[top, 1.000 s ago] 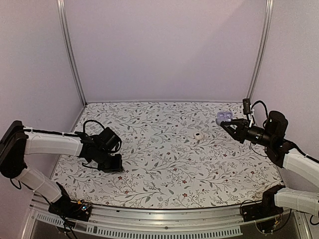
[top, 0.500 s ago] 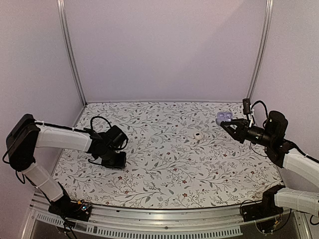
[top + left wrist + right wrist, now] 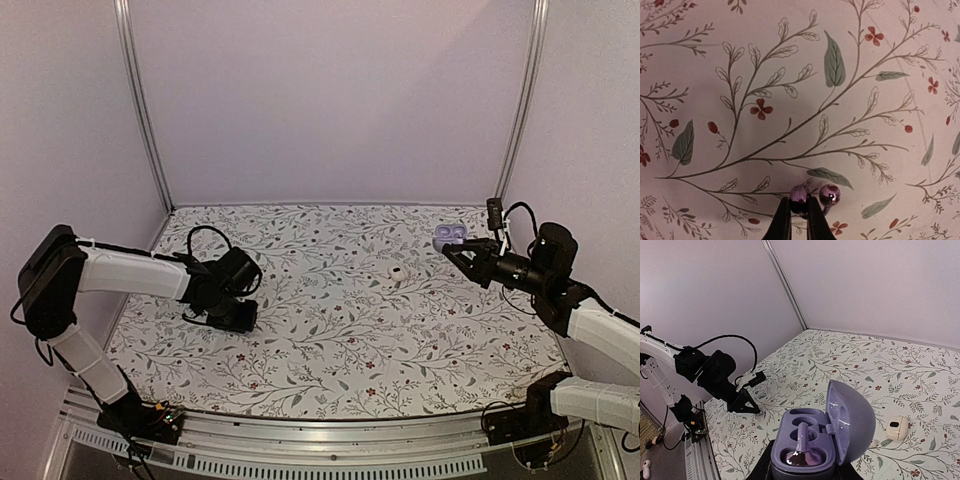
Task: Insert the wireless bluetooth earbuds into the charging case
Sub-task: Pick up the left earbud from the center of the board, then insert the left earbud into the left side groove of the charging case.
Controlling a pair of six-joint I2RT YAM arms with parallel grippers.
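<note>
Left gripper low over the bench, pinched on a purple earbud, right gripper raised, clamped on the open case, second earbud seated inside, small white object on the bench between.

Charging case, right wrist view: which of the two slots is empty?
The far slot, higher in the picture, is bare. The near slot has a purple earbud standing in it.
</note>
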